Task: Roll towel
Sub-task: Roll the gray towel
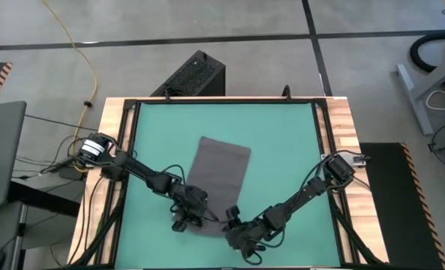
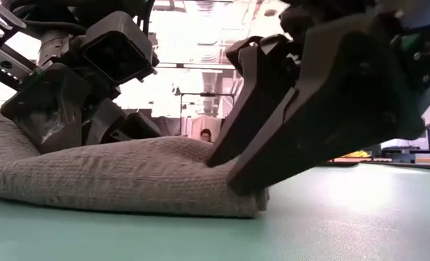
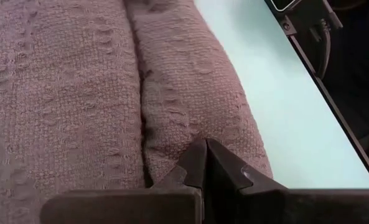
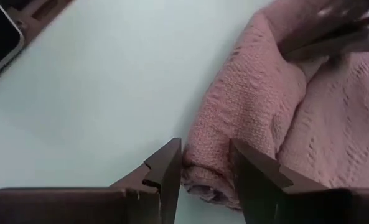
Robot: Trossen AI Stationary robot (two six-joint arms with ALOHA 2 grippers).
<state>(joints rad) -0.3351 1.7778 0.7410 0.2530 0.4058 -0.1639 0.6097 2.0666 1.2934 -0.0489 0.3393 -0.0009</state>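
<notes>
Your towel [image 1: 220,166] lies on the green mat [image 1: 282,142], a little toward 6 o'clock from the mat's centre when seen from above; its flat far part runs up toward 12 o'clock and its near end, at 6 o'clock, is bunched into a low roll. In the low view the towel [image 2: 127,177] shows as a thick grey ridge resting on the mat [image 2: 345,217], with the rolled end facing 3 o'clock. Your left gripper [image 1: 186,219] sits at the 7 o'clock corner of the towel, pressed down onto the cloth; in the left wrist view its fingers [image 3: 193,171] are together, tips meeting, lying on the fold of the towel [image 3: 78,93], and you cannot tell whether any cloth is pinched between them. Your right gripper [image 1: 233,225] is at the 5 o'clock corner, just beside the left one. In the right wrist view its fingers [image 4: 167,171] stand apart, straddling the end of the roll [image 4: 246,106]; the cloth fills much of the gap, one finger on the bare mat side, the other against the towel. In the low view the right gripper [image 2: 236,177] tips touch the rolled edge at mat level. Both arms reach in from the table's side edges at 9 and 3 o'clock.
</notes>
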